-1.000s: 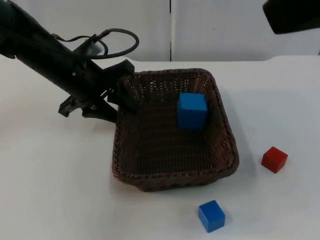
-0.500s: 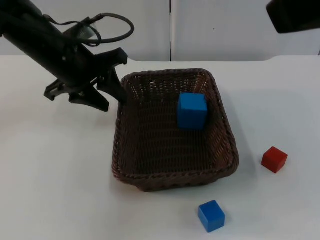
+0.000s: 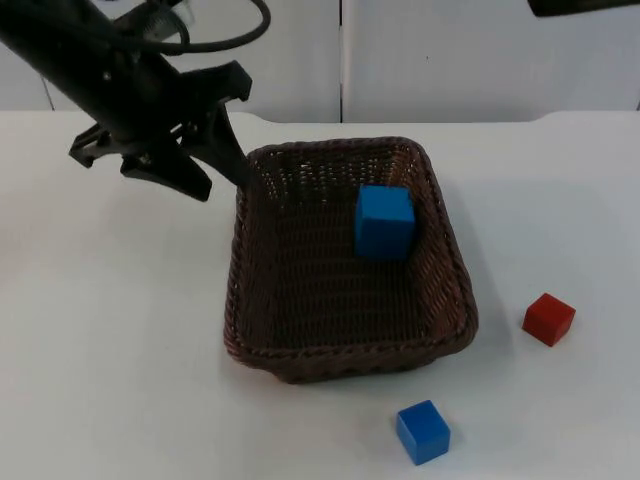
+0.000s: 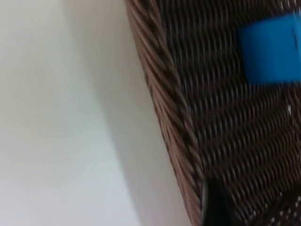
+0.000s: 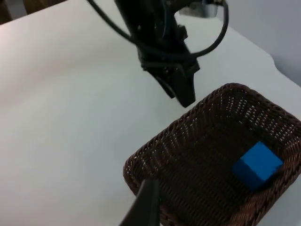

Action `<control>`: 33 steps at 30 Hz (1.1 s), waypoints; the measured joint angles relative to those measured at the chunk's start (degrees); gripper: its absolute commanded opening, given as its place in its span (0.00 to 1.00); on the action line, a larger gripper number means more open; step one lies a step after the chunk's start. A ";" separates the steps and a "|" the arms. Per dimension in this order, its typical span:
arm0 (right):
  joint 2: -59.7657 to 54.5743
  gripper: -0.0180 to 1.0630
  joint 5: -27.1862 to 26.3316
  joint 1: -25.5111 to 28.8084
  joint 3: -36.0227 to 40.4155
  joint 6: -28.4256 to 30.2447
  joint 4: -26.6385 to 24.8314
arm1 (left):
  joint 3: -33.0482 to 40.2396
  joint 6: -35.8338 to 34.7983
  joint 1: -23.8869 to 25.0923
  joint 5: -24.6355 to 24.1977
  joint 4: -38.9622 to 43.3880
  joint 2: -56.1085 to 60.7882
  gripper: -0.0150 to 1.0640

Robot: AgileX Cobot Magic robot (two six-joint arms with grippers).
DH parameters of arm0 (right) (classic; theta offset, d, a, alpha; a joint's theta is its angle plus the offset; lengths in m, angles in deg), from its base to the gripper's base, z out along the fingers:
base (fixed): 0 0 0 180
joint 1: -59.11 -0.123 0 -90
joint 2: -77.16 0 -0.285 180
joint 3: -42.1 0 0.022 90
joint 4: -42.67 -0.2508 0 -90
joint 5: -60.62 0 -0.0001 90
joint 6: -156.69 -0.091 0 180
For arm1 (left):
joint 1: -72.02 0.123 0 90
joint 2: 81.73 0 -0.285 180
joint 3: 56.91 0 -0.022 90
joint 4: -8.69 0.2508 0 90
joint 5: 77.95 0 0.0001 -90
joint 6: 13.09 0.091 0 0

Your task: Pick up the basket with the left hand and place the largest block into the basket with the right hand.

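Brown wicker basket (image 3: 350,262) resting flat on the white table top (image 3: 100,330), near the middle of the top view. Large blue block (image 3: 384,221) lying inside the basket, against the far right part of the floor, close to the right wall. Same block visible on the basket weave in the left wrist view (image 4: 270,49) and in the right wrist view (image 5: 257,166).

Left gripper (image 3: 218,175) positioned above the basket's far left corner, at the end of the black left arm (image 3: 90,60) entering from the upper left. Jaws spread: one finger (image 3: 232,160) reaching toward the rim at that corner, the other finger (image 3: 178,178) outside the basket over bare table. Nothing pinched between them. Contact between the inner finger and the rim: cannot tell from the top view. In the left wrist view, braided rim (image 4: 167,108) running diagonally, with a black fingertip (image 4: 214,207) just inside it.

Right gripper raised well above the table, looking down on the basket (image 5: 207,155) and on the left gripper (image 5: 181,87). One black fingertip (image 5: 143,207) of the right gripper visible; jaw state: cannot tell.

Two smaller cubes on the table outside the basket: small red block (image 3: 548,319) to the right, well apart from the basket wall; small blue block (image 3: 423,431) in front of the basket, near its front right corner, not touching.
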 measured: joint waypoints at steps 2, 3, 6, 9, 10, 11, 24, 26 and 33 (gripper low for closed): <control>0.00 0.76 -0.12 0.00 0.00 0.00 0.00 | 2.74 0.00 -0.68 1.13 0.21 1.68 0.43; 0.00 0.76 -0.12 0.00 0.00 0.00 0.00 | 2.74 0.00 -0.68 1.13 0.21 1.68 0.43; 0.00 0.76 -0.12 0.00 0.00 0.00 0.03 | 6.90 0.00 -0.93 2.65 0.40 5.44 0.43; 0.00 0.76 -0.12 0.00 0.00 0.00 0.03 | 10.00 0.00 -0.93 3.95 0.40 8.42 0.43; 0.00 0.76 0.12 0.00 0.00 0.00 0.03 | 11.32 0.00 -0.93 4.56 0.40 10.25 0.43; 0.00 0.76 0.27 0.00 0.00 0.00 0.03 | 12.95 0.00 -0.93 5.30 0.40 12.14 0.43; 8.91 0.76 -5.74 0.00 12.88 -1.23 0.43 | 28.28 2.63 -0.93 10.14 0.40 36.00 0.43; 10.39 0.76 -6.02 0.00 14.07 -1.38 0.43 | 29.28 2.73 -0.93 10.26 0.40 38.35 0.43; 19.34 0.76 -6.72 0.00 20.64 -2.40 0.43 | 31.29 2.97 -0.93 9.00 1.82 52.30 0.43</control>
